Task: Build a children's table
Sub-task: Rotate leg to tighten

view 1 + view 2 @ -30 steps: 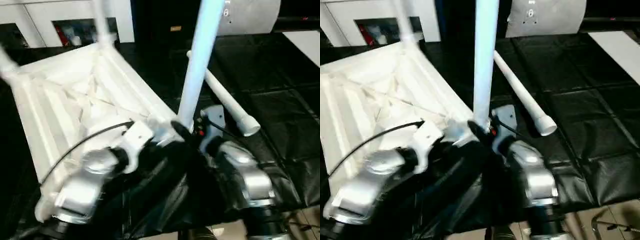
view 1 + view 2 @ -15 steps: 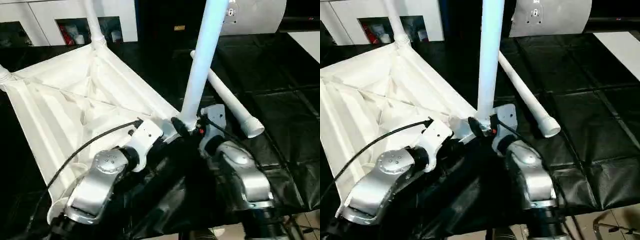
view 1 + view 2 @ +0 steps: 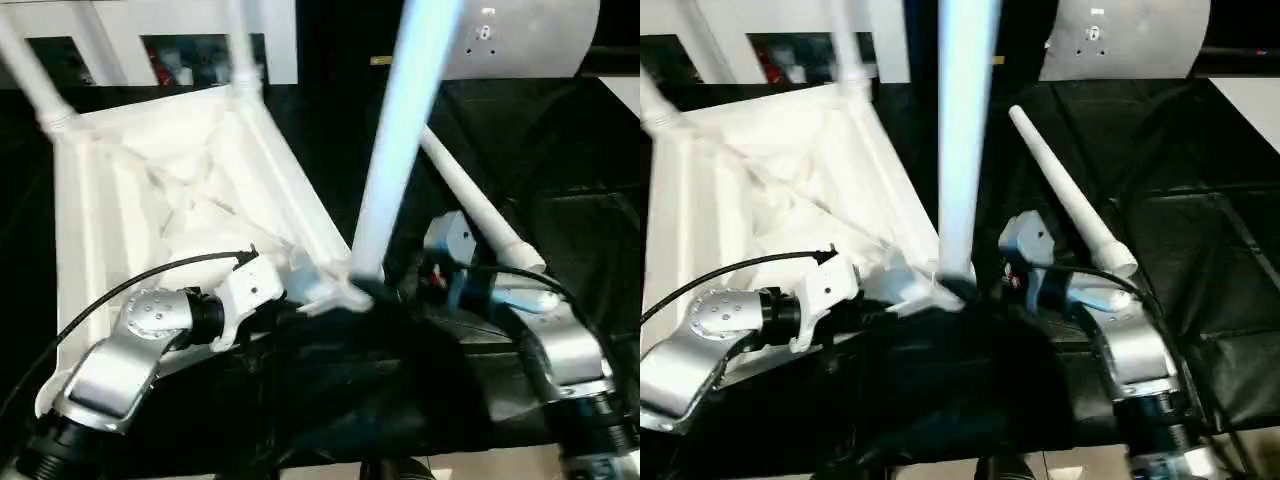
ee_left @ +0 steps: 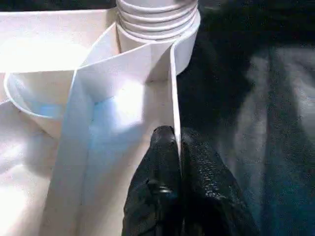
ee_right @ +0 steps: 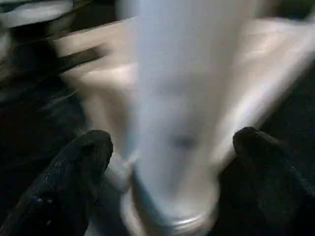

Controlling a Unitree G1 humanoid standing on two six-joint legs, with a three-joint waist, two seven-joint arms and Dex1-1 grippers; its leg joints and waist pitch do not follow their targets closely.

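Left jaws: your left gripper [image 4: 176, 135] is clenched on the thin rim wall of the children's table [image 3: 150, 190]; one black finger [image 4: 160, 162] sits inside the wall, the other outside, just short of the ribbed corner socket [image 4: 157, 24].
Right jaws: your right gripper [image 5: 172, 142] is released, spread wide. The upright leg [image 5: 179, 98] stands between the fingertips [image 5: 83, 152], with a gap on each side.
Table: upside down on the black-covered work table [image 3: 1200, 250], ribbed underside up. The near corner lies straight ahead of both jaws.
Legs: the upright leg [image 3: 400, 140] stands in that near corner, between the right jaws. Two more legs [image 3: 240, 50] rise at the far corners, well apart from both grippers.
Loose leg: one loose tube [image 3: 1070, 195] lies flat on the black cover, just beyond the right wrist, flared end nearest it.
Writing: none you can read. Shelf items behind are too blurred.
Edges: the table's rim runs from the left jaws to the near corner; the black cover's front edge lies below both forearms.
Open room: bare black cover outboard of the right jaws; a flat white panel [image 3: 1255, 100] lies far off that side.
View difference: the left wrist view gives you the pinch on the rim; the head views hide it behind the wrist. The right wrist view gives you the gaps round the leg.
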